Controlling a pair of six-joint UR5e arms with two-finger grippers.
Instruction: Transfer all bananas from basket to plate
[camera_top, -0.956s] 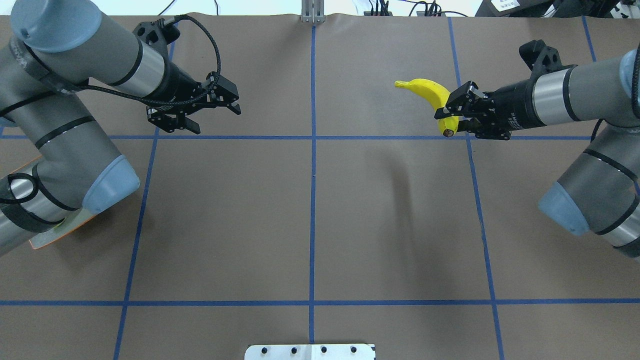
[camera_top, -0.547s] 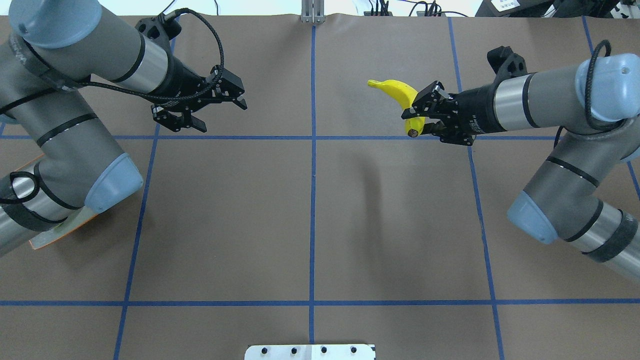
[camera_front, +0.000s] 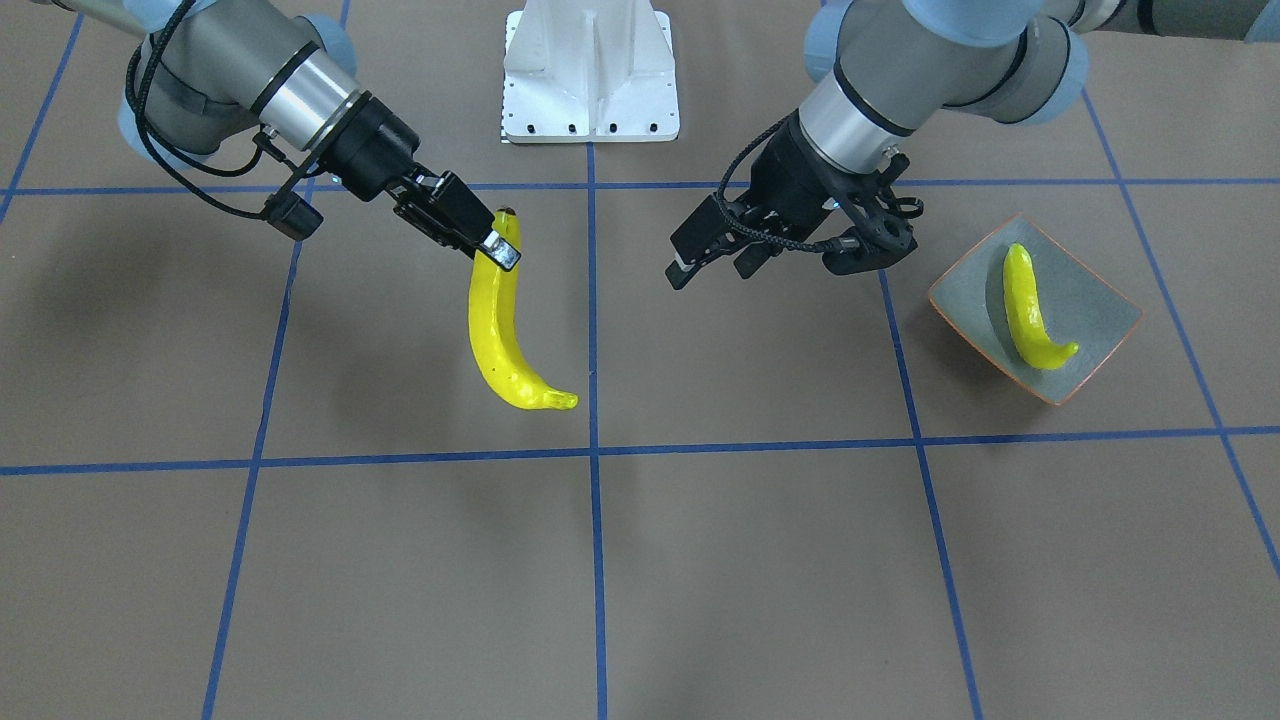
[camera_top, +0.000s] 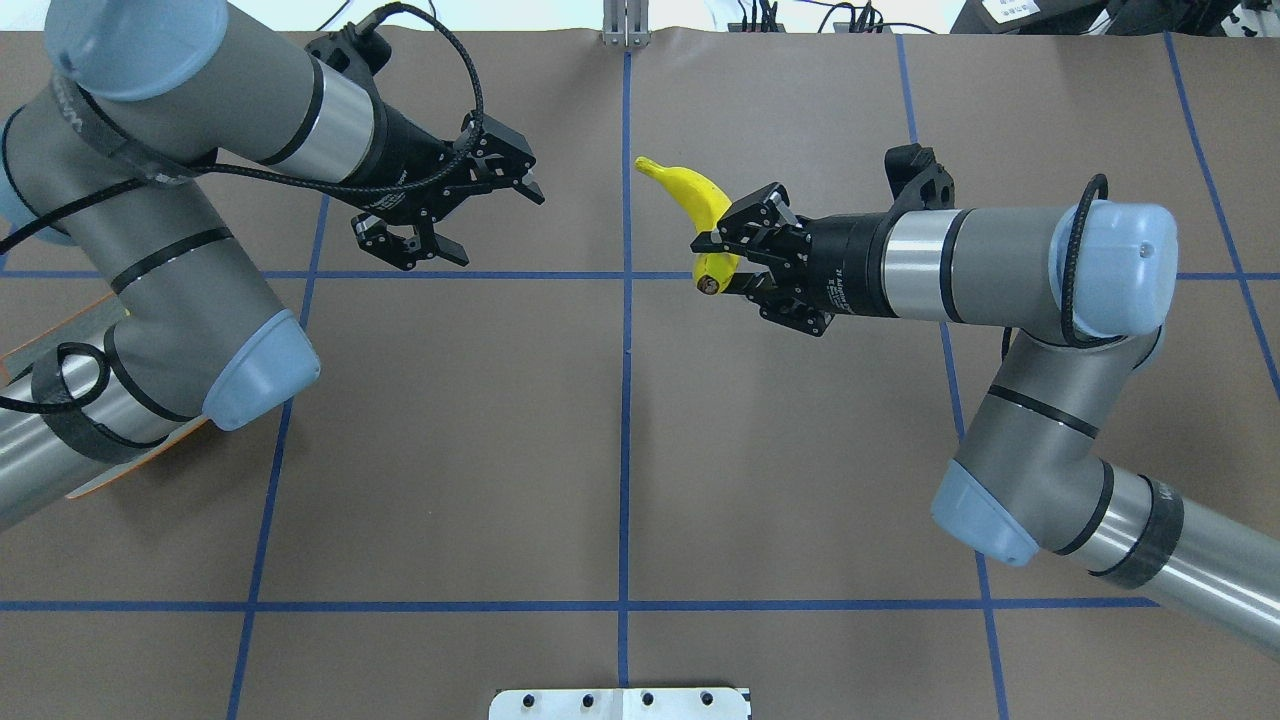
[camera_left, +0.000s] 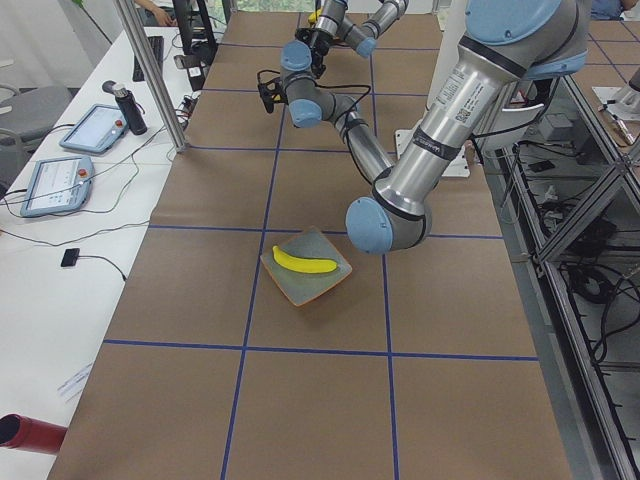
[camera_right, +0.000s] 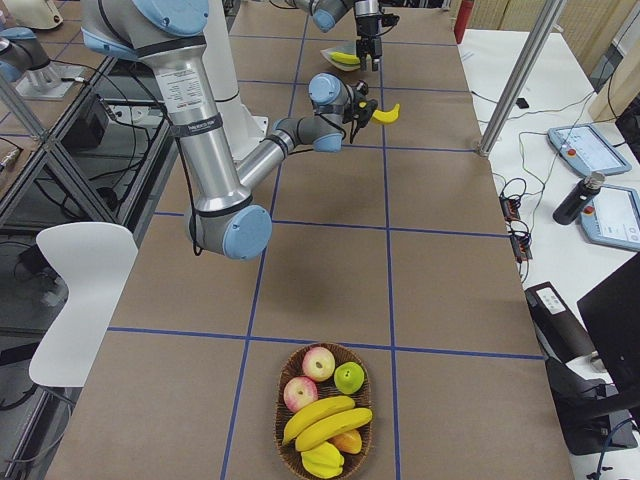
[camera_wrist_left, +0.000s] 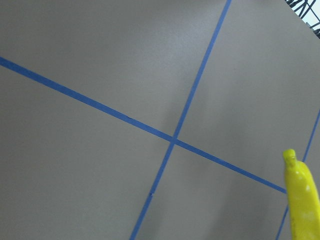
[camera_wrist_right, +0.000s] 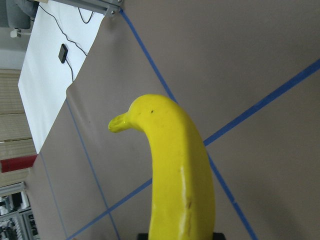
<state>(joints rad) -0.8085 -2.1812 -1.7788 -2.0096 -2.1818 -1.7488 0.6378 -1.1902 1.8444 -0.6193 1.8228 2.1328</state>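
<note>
One banana (camera_top: 690, 195) hangs near the middle line (camera_top: 626, 420) of the table (camera_top: 450, 450), pinched at its dark end by the right tool (camera_top: 715, 262), free end pointing away from the robot. The left tool (camera_top: 495, 225), spread open and empty, faces it from across that line. The plate (camera_front: 1090, 300), holding a second banana (camera_front: 1025, 310), lies on the left arm's side, so a hand-over looks likely.

held banana (camera_top: 693, 193) in right gripper (camera_top: 716, 259), above table (camera_top: 800, 450), just right of centre line. left gripper (camera_top: 500, 228) faces it across the line, apart. plate (camera_front: 1095, 300) at table's left end, second banana (camera_front: 1025, 312) on it. basket (camera_right: 279, 428) at right end, more bananas (camera_right: 330, 425) in it.
</note>
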